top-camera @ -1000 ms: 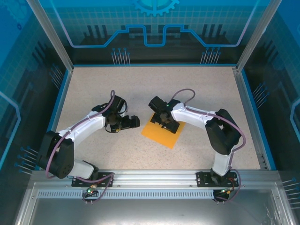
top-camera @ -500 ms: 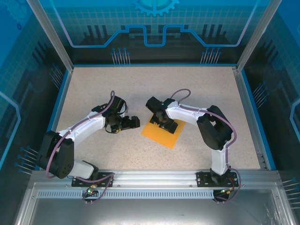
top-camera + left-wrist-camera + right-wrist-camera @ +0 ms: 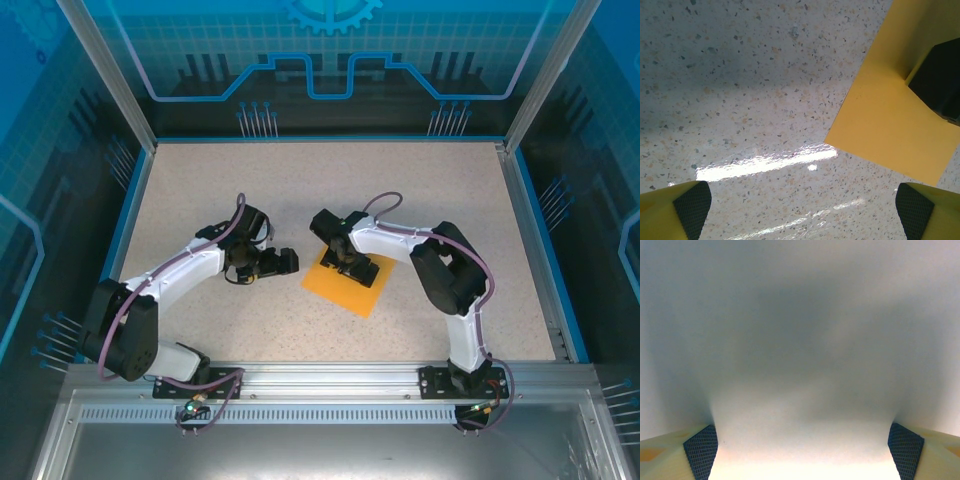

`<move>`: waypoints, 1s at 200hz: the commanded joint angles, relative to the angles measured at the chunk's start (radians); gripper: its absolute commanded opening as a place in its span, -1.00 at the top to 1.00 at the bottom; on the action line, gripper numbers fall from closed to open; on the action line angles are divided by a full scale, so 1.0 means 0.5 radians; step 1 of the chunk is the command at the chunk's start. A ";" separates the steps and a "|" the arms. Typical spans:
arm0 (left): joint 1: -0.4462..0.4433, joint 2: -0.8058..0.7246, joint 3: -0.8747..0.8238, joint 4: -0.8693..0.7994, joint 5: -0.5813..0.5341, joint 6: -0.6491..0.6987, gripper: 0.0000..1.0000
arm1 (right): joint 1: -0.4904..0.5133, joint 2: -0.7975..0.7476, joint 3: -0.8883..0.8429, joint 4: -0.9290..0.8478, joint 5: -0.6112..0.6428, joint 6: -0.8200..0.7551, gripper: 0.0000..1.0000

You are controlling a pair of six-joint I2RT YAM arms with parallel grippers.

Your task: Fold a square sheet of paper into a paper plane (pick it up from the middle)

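Note:
The square sheet of paper (image 3: 349,283) lies flat on the speckled table, bright orange, turned like a diamond. My right gripper (image 3: 354,267) rests down on its upper middle, jaws wide. In the right wrist view, a pale blurred surface sits close between the two dark pads (image 3: 701,450) of the right gripper (image 3: 802,452); nothing is pinched. My left gripper (image 3: 284,262) hovers just left of the sheet, open and empty. The left wrist view has the sheet's near corner (image 3: 890,115) ahead of the left gripper (image 3: 802,215), with a dark right finger (image 3: 940,80) standing on the paper.
The speckled table (image 3: 200,190) is ringed by a blue rim and clear enclosure walls (image 3: 540,200). A metal rail (image 3: 330,380) with both arm bases runs along the near edge. The right arm's elbow (image 3: 450,270) stands to the right of the sheet.
The right arm has folded in, its elbow shifting left, and its gripper has lowered onto the sheet. The left arm and the paper have not moved.

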 commanded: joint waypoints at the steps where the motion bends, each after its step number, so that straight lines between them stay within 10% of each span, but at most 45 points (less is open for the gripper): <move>1: 0.020 -0.027 -0.014 -0.019 0.023 0.045 -0.97 | -0.024 0.160 -0.084 0.074 -0.078 0.034 -0.83; 200: 0.018 -0.009 -0.022 -0.008 0.034 0.043 -0.97 | 0.051 0.081 0.133 -0.056 0.126 -0.248 -0.56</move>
